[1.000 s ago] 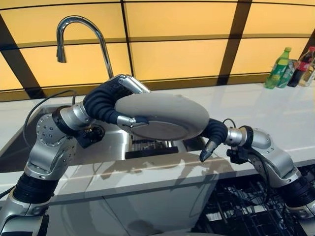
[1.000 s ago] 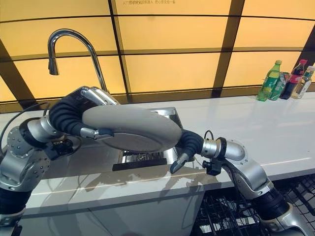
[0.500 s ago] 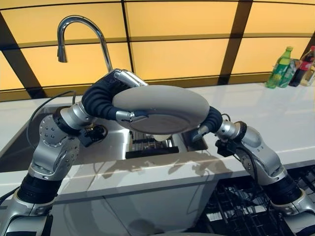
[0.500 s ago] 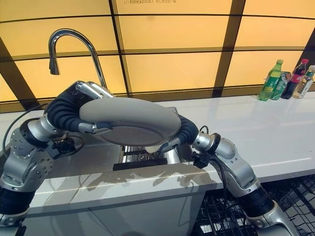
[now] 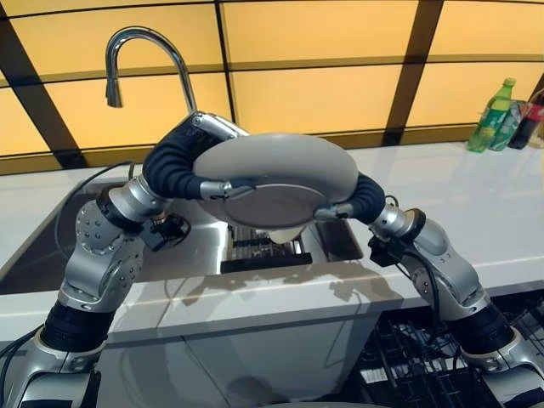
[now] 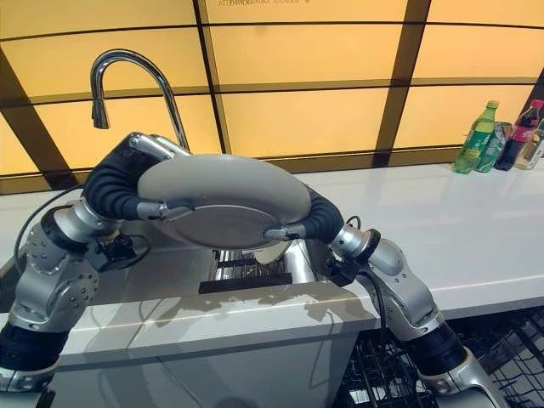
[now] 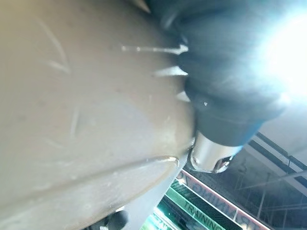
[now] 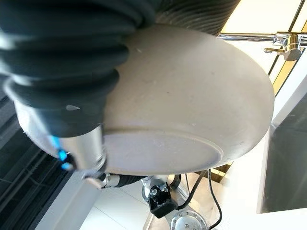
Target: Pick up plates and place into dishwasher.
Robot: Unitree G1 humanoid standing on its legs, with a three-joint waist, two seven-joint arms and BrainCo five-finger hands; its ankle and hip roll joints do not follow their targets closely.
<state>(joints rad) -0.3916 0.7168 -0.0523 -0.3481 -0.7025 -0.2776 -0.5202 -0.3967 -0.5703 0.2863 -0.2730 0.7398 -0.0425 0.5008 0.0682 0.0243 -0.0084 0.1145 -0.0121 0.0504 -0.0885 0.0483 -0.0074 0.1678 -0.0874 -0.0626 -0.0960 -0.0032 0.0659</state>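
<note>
Amber wall panels (image 5: 323,93) fill the upper frame above a glossy white counter (image 5: 442,195) with a steel sink (image 5: 255,246) and curved faucet (image 5: 144,51). Centre frame, a matte grey, round, shallow plate (image 5: 272,183) is clamped in the left hand (image 5: 217,189), the right hand (image 5: 340,210) closing on the opposite rim. Step: transfer. Next, likely lower it toward the dark wire rack (image 5: 408,357), lower right.
</note>
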